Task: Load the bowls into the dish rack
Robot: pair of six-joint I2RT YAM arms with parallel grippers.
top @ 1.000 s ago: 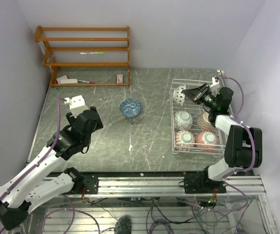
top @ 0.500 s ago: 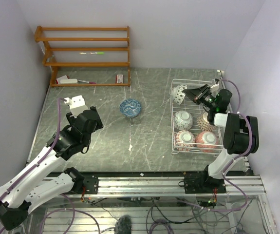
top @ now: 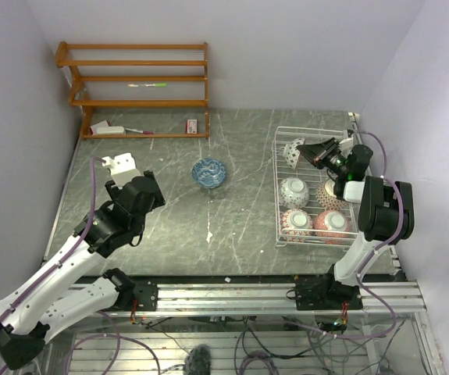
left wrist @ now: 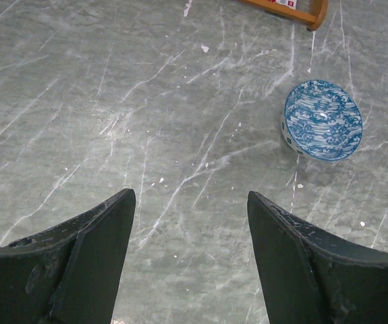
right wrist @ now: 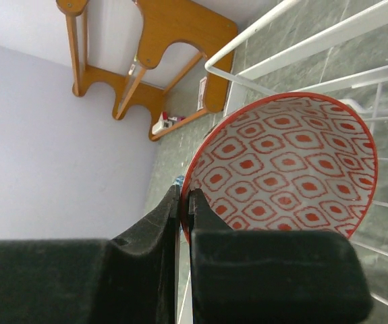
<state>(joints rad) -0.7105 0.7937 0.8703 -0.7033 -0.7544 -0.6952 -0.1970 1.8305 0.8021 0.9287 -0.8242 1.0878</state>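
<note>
Red-patterned bowl (right wrist: 288, 169) pinched by right end effector (right wrist: 184, 196); left end effector (left wrist: 191, 202) gapes empty.

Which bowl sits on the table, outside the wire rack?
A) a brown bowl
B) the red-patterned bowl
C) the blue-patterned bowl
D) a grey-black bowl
C: the blue-patterned bowl stands alone on the table, left of the rack, while the right gripper pinches the red-patterned bowl by its rim at the rack.
</note>
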